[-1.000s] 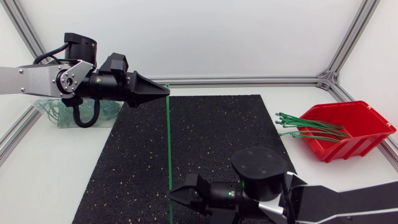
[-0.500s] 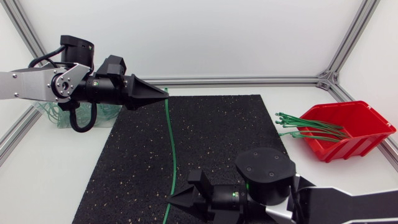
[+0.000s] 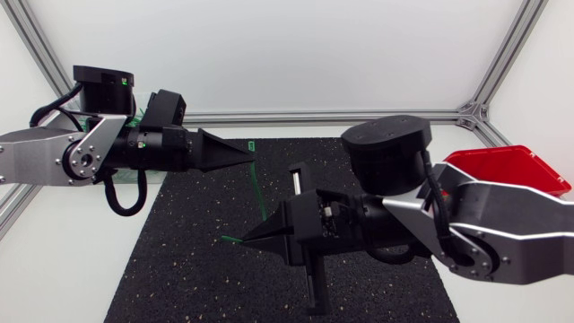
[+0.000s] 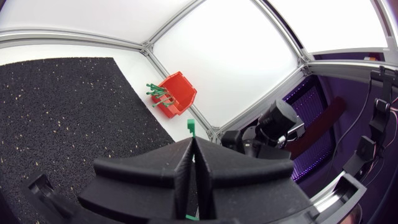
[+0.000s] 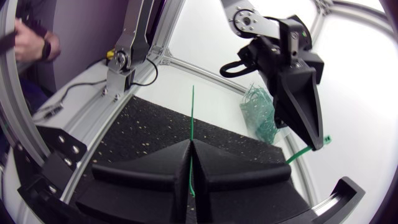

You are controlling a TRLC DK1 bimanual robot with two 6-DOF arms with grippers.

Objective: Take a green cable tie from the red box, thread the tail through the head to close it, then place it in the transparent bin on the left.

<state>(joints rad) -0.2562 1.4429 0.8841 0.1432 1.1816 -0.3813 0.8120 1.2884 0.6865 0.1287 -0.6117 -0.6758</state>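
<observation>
Bin (image 5: 249, 124) sits at table's far-left corner, just off the far-left corner of the mat (image 3: 179, 260), w/ a tangle of green ties (image 5: 264, 109) inside. In head view L arm covers most of it.

L gripper (image 3: 244, 158) hangs over mat's far edge, left of middle. Its fingers are clenched tight on the tie (image 3: 257, 193) close to its head. In L wrist view the head pokes out just past the fingertips.

From there the tie runs toward mat's middle, to R gripper (image 3: 249, 240). That one is over the mat, a bit left of centre, and also clenched on the tie, nearer the tail. In R wrist view the tail sticks straight out ahead of its fingers. Tie is bent btwn the two grippers, tail not thru head.

R arm reaches in across the mat from the right edge and hides part of the red box (image 3: 520, 166). Box sits near table's right edge, past mat's far-right corner. L wrist view shows spare ties (image 4: 158, 93) sticking out over its rim.
</observation>
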